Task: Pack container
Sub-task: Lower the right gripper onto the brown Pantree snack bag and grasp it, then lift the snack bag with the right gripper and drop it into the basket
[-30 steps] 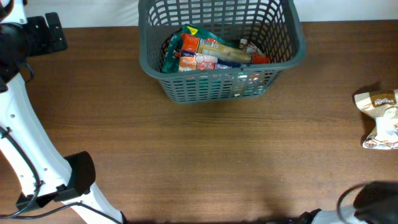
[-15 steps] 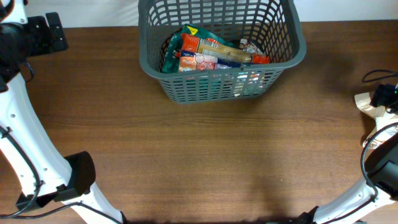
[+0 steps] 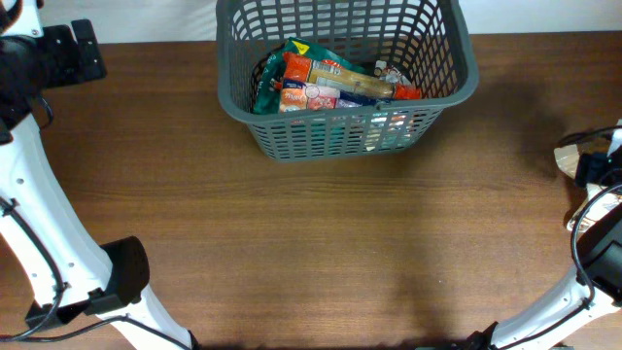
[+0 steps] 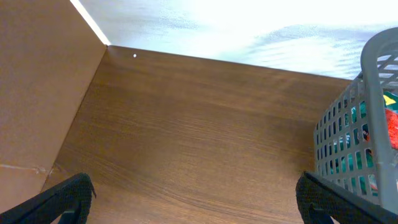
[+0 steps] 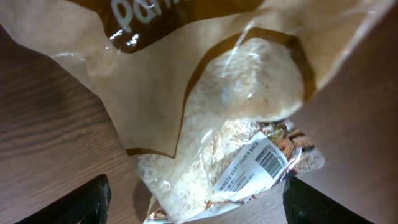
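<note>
The container (image 3: pixel 345 136) is seen at the far middle of the table (image 3: pixel 340 243), with food packets (image 3: pixel 321 83) lying inside. The left gripper (image 4: pixel 199 202) is held wide open over the wood to the container's left, with nothing between its fingers. At the table's right edge the right gripper (image 5: pixel 198 199) is spread open over a bag of rice (image 5: pixel 205 106) — straddled, not clamped.

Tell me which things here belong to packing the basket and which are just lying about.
Job: basket; packets already in it; rice bag; right gripper open over the bag.
Lying about: left gripper, open over the table; brown board beside it.
</note>
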Available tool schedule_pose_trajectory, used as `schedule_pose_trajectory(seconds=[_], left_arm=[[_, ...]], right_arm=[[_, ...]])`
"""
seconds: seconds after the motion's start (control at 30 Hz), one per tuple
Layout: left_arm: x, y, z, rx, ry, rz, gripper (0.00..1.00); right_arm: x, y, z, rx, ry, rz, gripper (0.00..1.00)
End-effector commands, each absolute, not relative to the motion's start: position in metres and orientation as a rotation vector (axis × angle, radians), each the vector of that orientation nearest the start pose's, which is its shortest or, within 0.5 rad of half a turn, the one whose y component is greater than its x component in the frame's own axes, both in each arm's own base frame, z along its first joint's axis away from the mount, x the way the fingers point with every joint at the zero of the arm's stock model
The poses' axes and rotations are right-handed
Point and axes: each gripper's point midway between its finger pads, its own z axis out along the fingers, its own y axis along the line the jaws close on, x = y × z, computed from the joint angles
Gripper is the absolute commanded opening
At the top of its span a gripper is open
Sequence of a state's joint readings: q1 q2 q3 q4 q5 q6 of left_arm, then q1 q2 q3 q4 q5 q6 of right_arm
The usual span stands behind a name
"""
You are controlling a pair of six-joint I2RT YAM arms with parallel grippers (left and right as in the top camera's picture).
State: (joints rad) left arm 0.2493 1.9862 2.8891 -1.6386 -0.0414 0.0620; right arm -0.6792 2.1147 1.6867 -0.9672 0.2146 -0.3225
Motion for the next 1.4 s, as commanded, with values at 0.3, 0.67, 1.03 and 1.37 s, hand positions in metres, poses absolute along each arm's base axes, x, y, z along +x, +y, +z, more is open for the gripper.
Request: schedule_pose_trajectory(seconds=[0.3, 0.67, 1.03, 1.37], left_arm=[[0.398, 0.11, 0.419, -0.252, 2.305, 0.2, 0.99], [0.398, 0.11, 0.419, -0.252, 2.305, 0.2, 0.99], [0.398, 0.11, 0.419, -0.252, 2.305, 0.2, 0.99], [0.398, 0.11, 0.419, -0.252, 2.305, 0.2, 0.99]], right_arm=[[0.324, -0.327, 0.028, 0.461, 3.019, -0.568, 0.75], [0.312, -0.317, -0.017, 0.601, 3.1, -0.487, 0.58], [0.335, -0.269, -0.021, 0.745, 3.012, -0.018, 0.04], [0.419, -0.203, 0.142, 0.709, 2.584, 0.746, 0.04]])
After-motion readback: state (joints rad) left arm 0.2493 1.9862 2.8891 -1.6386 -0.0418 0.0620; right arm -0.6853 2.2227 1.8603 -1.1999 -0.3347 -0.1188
